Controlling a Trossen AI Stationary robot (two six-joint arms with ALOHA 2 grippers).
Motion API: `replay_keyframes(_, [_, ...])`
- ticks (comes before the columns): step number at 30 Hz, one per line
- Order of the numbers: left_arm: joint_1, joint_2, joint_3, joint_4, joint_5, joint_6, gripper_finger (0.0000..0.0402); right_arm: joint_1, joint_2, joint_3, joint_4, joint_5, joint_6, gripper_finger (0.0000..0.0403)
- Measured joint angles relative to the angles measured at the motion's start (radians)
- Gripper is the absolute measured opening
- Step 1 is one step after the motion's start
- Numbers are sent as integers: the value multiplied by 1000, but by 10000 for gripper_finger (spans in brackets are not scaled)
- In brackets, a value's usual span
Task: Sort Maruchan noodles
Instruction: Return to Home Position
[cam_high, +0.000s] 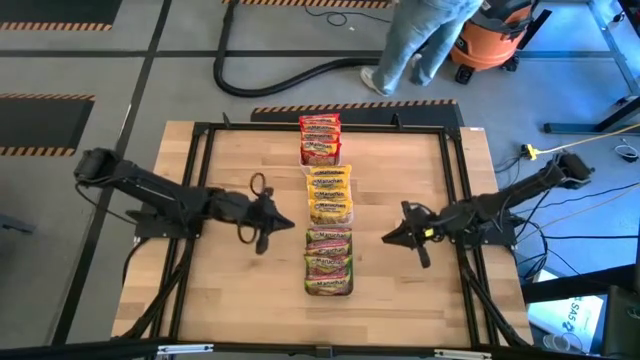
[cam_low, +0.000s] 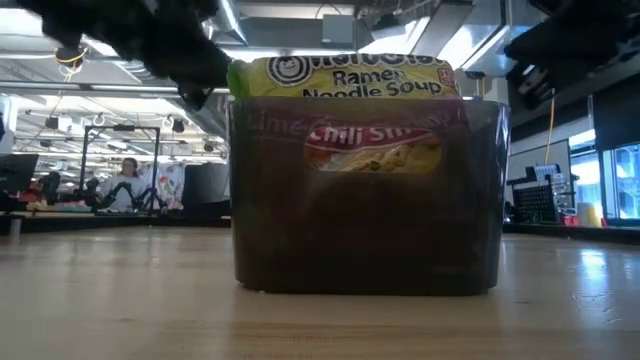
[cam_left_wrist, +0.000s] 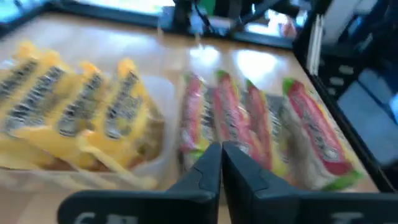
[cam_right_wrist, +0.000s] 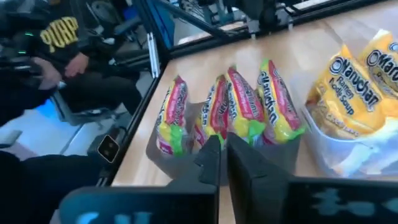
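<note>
Three trays stand in a row down the middle of the table, each holding several Maruchan noodle packets standing on edge. Red packets are farthest, yellow packets fill the clear middle tray, and green-and-pink packets fill the dark near tray. My left gripper hovers shut to the left of the row, pointing at it. My right gripper hovers shut to the right of the row, pointing at the near tray. Neither holds anything.
A black frame runs around the wooden tabletop. Bare wood lies on both sides of the tray row. Beyond the far edge stand a person, an orange vacuum and its hose. Another person sits past the table's near edge.
</note>
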Motion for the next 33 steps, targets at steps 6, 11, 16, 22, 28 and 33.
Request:
replay_keyframes(6, [75, -150, -206, 255, 35, 65, 5, -116, -59, -53, 73, -76, -61, 3])
replay_keyframes(11, [108, -274, -308, 289, 34, 102, 3, -165, -140, -112, 125, -76, -103, 1])
replay_keyframes(16, [127, -410, -389, 290, 31, 102, 1, -208, -247, -170, 119, -54, -110, 1])
replay_keyframes(22, [143, -572, -487, 289, 30, 98, 1, -242, -373, -237, 121, -39, -115, 1])
replay_keyframes(28, [143, -726, -518, 202, 30, 100, 4, -241, -505, -316, 118, 4, -116, 1])
replay_keyframes(33, [143, -826, -518, 98, 30, 105, 1, -240, -597, -320, 23, -2, -118, 0])
